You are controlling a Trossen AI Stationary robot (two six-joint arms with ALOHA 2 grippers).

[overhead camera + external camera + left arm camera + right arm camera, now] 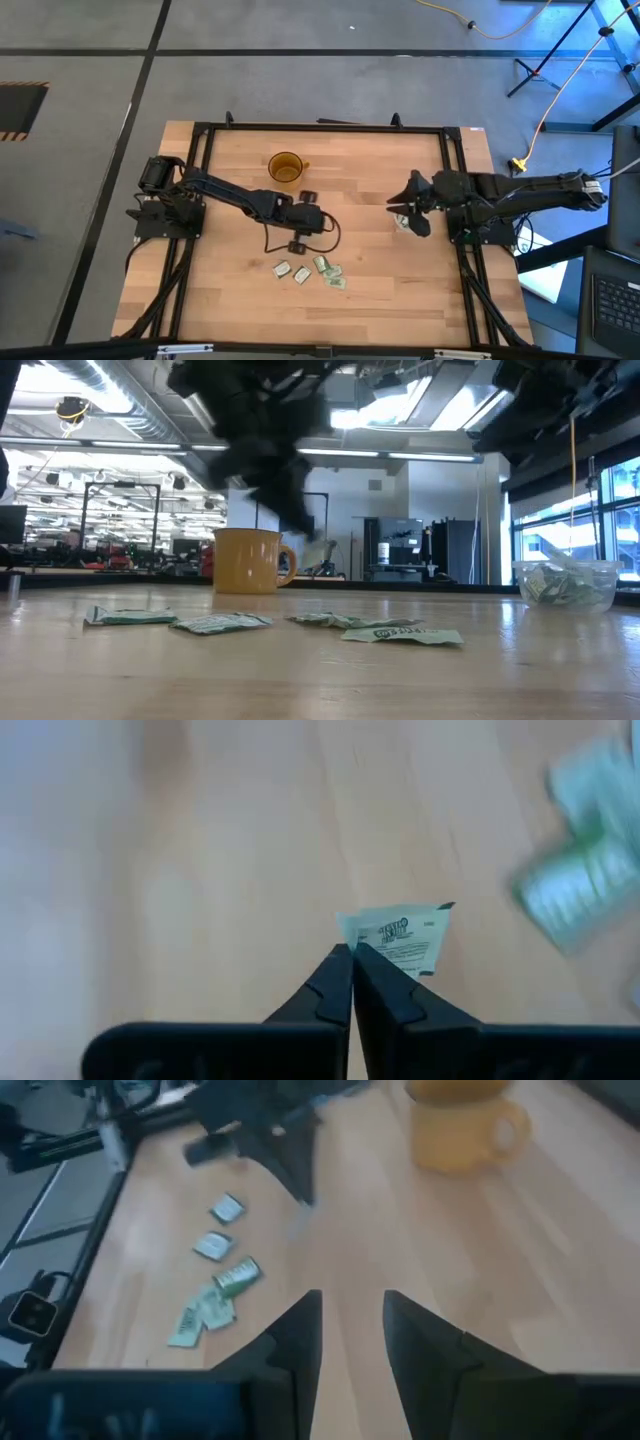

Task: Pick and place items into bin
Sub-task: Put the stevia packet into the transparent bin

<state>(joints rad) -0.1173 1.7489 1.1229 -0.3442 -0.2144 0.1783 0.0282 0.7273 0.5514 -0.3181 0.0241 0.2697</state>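
The left tool (352,955) pinches one packet (400,938) by its edge above the bench (370,180), loose packets (312,270) lie nearby, and the right tool (350,1315), fingers apart and empty, largely hides the bin (565,582).

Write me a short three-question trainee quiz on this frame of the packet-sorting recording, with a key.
1. True or false: the left gripper is shut on a packet.
2. Which arm waits beside the clear bin? A) left B) right
3. Fill in: the amber mug stands ______ on the table, apart from the loose packets.

Key:
1. True: its fingers pinch a green and white packet at the corner, seen in the left wrist view.
2. B: the right gripper hangs open near it at the table's right side.
3. upright
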